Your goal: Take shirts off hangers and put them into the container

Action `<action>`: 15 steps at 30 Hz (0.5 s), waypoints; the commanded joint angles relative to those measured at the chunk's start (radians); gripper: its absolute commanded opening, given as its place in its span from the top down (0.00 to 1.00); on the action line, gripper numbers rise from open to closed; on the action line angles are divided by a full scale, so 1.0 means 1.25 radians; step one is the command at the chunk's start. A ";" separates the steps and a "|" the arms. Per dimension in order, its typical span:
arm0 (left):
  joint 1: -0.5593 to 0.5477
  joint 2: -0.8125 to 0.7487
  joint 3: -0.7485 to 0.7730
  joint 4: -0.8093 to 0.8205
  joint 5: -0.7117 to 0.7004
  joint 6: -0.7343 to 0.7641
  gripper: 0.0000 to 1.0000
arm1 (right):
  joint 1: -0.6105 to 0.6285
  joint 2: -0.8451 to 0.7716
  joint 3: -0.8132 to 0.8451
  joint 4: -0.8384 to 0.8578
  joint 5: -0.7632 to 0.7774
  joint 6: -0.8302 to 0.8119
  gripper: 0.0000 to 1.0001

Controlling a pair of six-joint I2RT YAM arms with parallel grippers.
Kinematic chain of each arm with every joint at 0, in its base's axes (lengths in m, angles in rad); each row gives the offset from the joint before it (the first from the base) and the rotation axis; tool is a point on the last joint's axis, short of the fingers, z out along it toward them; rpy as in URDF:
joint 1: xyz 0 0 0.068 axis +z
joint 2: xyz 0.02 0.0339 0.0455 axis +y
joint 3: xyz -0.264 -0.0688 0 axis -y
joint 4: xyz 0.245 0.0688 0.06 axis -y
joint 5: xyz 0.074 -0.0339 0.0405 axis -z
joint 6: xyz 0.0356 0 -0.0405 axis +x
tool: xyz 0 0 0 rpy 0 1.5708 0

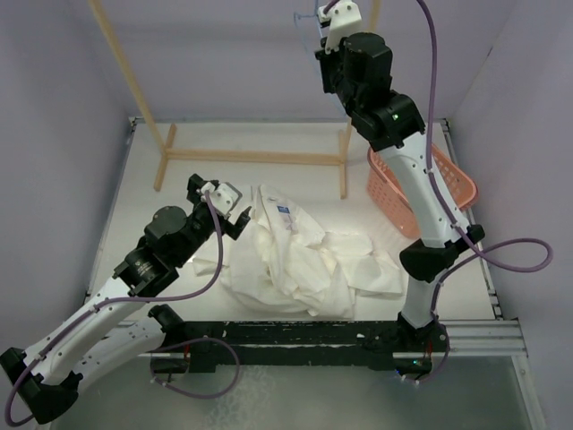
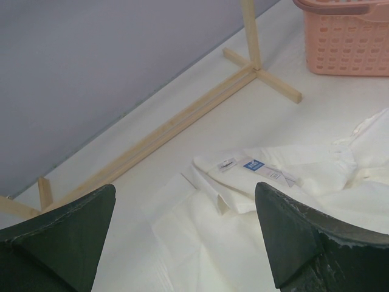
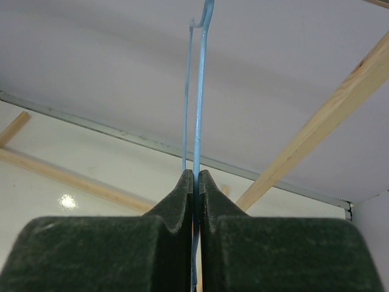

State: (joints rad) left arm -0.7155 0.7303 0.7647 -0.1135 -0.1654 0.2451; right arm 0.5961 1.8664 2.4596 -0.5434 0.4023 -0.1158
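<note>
The white shirt (image 1: pixel 295 260) lies crumpled on the table between the two arms, off the hanger. Its collar and blue-and-white label (image 2: pixel 253 165) show in the left wrist view. My left gripper (image 1: pixel 228 210) is well above the shirt's left edge, open, with nothing between its fingers (image 2: pixel 185 190). High at the back, my right gripper (image 1: pixel 324 16) is raised and shut on the thin light-blue wire hanger (image 3: pixel 199 91), which runs up from between its fingertips (image 3: pixel 196 173). The orange-pink basket (image 1: pixel 454 184) stands at the back right, partly hidden by the right arm.
The tan wooden rack has a slanted pole (image 1: pixel 134 85) at the back left and a base rail (image 1: pixel 255 157) across the table's far side. The same base rail (image 2: pixel 182 125) runs beyond the shirt in the left wrist view, next to the basket (image 2: pixel 346 42).
</note>
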 commanded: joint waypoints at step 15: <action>0.003 0.004 -0.011 0.071 0.055 -0.034 0.01 | -0.018 -0.230 -0.190 -0.044 -0.107 0.102 0.21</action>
State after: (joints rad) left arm -0.7155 0.7399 0.7620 -0.1101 -0.1371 0.2432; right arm 0.5739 1.7412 2.2696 -0.5777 0.3450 -0.0589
